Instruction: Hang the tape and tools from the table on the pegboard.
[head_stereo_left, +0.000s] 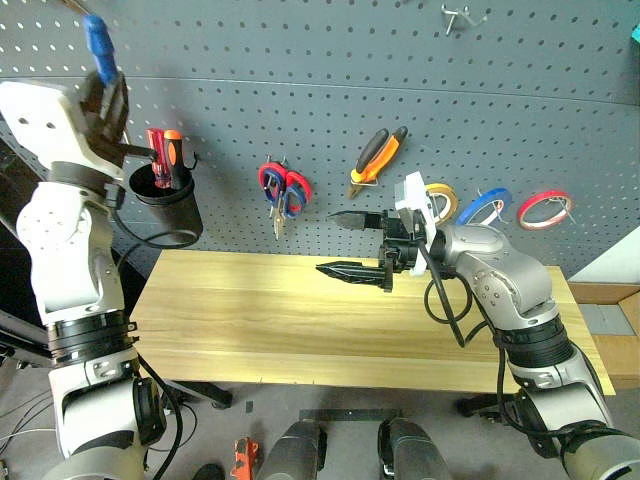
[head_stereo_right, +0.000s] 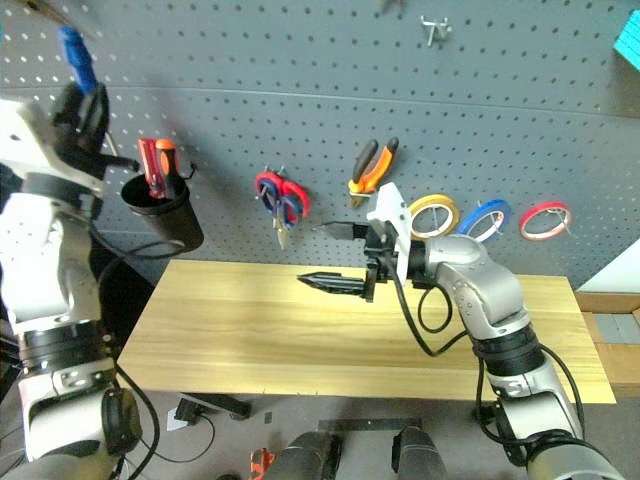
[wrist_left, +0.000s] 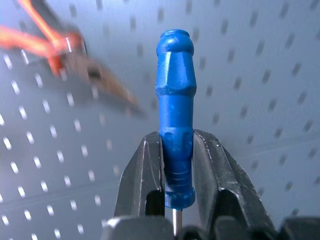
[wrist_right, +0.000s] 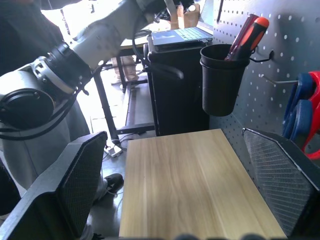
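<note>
Left wrist view: the left gripper (wrist_left: 175, 165) is clamped tight on the blue-handled screwdriver (wrist_left: 175, 100), both fingers (wrist_left: 142, 175) pressed against the lower handle; only a short stub of the steel shaft shows below it. In the left eye view this gripper is raised high in front of the pegboard (head_stereo_left: 330, 90), above the black cup (head_stereo_left: 165, 205) holding red and orange screwdrivers (head_stereo_left: 165, 160); the blue handle's top is near the frame edge. The right gripper (head_stereo_left: 352, 245) hangs over the table (head_stereo_left: 300, 320) with jaws spread wide, holding nothing. On the board hang the pliers (head_stereo_left: 378, 157), two overlapping pairs of scissors (head_stereo_left: 283, 190), and the yellow (head_stereo_left: 440, 200), blue (head_stereo_left: 485, 206) and red (head_stereo_left: 544, 209) tape rolls, the yellow roll partly hidden by the right wrist.
</note>
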